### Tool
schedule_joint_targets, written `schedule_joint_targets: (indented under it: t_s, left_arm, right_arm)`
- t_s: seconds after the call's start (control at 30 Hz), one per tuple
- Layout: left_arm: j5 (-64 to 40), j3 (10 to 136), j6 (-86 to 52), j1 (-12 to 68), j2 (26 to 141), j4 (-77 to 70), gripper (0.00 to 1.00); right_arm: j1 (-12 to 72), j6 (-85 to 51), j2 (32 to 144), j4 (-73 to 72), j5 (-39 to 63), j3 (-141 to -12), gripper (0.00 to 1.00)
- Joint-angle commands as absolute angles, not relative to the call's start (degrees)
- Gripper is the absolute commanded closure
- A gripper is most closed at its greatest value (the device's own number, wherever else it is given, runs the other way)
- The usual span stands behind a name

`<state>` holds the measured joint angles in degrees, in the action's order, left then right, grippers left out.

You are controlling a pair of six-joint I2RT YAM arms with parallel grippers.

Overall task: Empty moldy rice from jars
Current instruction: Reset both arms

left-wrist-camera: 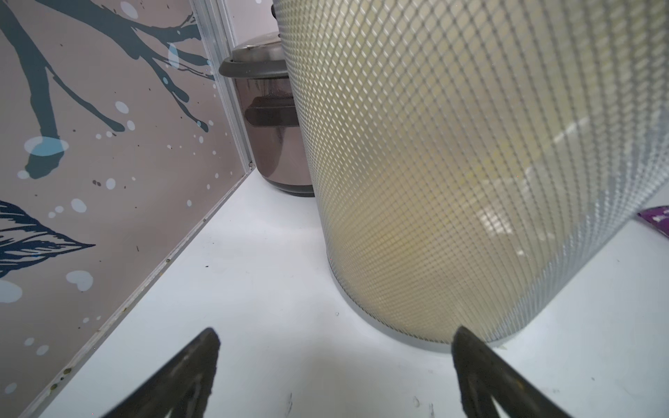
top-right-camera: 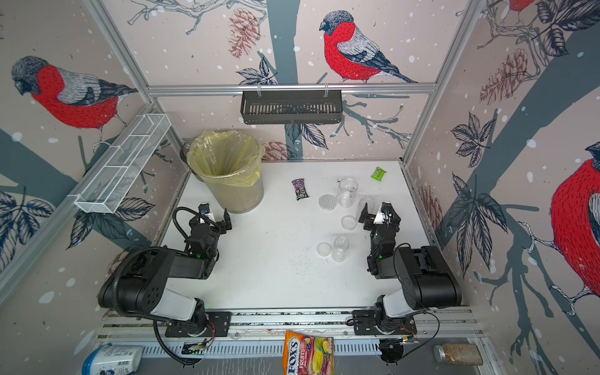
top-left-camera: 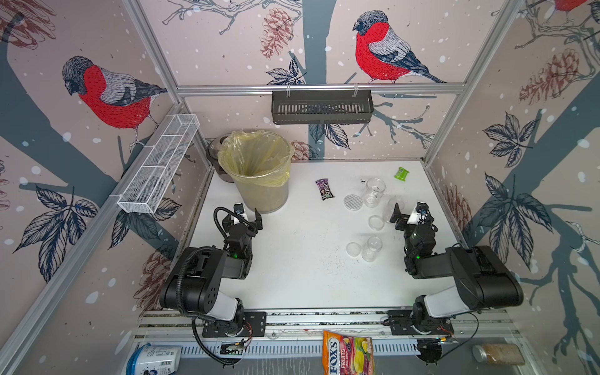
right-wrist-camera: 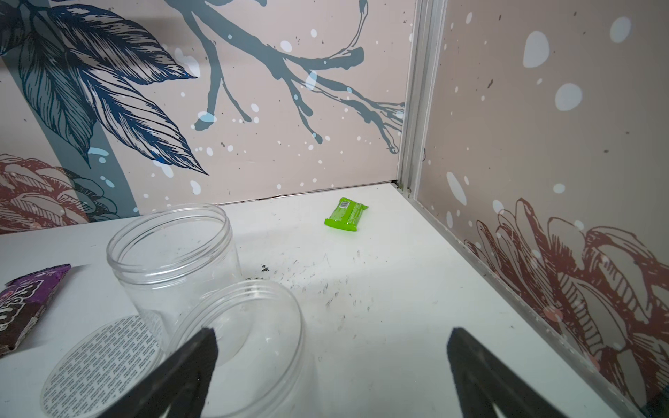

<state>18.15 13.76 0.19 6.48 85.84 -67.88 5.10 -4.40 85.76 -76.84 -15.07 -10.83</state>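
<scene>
Three clear jars stand open and look empty on the right of the white table: a wide jar [top-left-camera: 375, 191] [right-wrist-camera: 173, 260], a slim jar [top-left-camera: 393, 207] [right-wrist-camera: 253, 325] and another slim jar [top-left-camera: 372, 248]. The dotted silver lid [top-left-camera: 353, 202] [right-wrist-camera: 97, 362] and two clear lids [top-left-camera: 376, 222] [top-left-camera: 354, 249] lie beside them. No moldy rice shows; only dark specks dot the table. My right gripper [top-left-camera: 408, 214] [right-wrist-camera: 332, 334] is open beside the slim jar, holding nothing. My left gripper [top-left-camera: 249, 218] [left-wrist-camera: 335, 336] is open and empty, close to the foot of the bin.
A mesh bin [top-left-camera: 256, 168] [left-wrist-camera: 452, 163] lined with a yellow bag stands at the back left, a dark pot [left-wrist-camera: 268, 108] behind it. A purple candy bar [top-left-camera: 324, 189] and a green packet [top-left-camera: 401, 173] lie on the table. A sweets bag [top-left-camera: 349, 354] lies past the front rail.
</scene>
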Motion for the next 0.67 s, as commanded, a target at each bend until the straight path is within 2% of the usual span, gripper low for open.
schedule_joint_targets:
  t_s: [0.0, 0.17, 0.63]
  left_arm:
    - [18.7, 14.7, -1.4, 5.9, 86.0, -66.9, 0.01]
    - [18.6, 14.8, -1.4, 5.8, 86.0, -66.7, 0.02]
    - [18.4, 15.0, -1.6, 5.7, 86.0, -66.3, 0.01]
  right_arm:
    - [5.9, -4.7, 86.4, -74.1, -24.1, -11.1, 0.0]
    - [6.2, -5.2, 86.7, -74.5, -26.5, -11.2, 0.0]
    - [4.7, -6.6, 86.5, -71.8, -24.7, -12.2, 0.0]
